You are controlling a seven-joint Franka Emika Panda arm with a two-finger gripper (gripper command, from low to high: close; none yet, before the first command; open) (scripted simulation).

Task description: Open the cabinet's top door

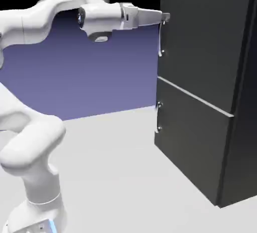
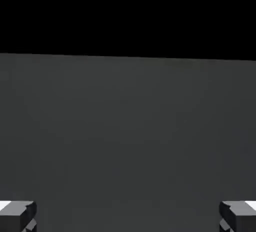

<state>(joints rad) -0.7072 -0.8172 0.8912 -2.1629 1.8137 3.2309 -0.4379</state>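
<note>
Partly, the gripper (image 1: 165, 18) hides the top door's handle (image 1: 160, 38) at its upper end, fingers spread wide.

An open stretch is left between the arm (image 1: 37, 23) and the lower door (image 1: 193, 139), above the pale floor (image 1: 115, 161). At the upper far edge, passage to the right is blocked by the top door (image 1: 206, 41), whose upright handle (image 1: 160, 38) is met beside the gripper (image 1: 164, 17).
</note>
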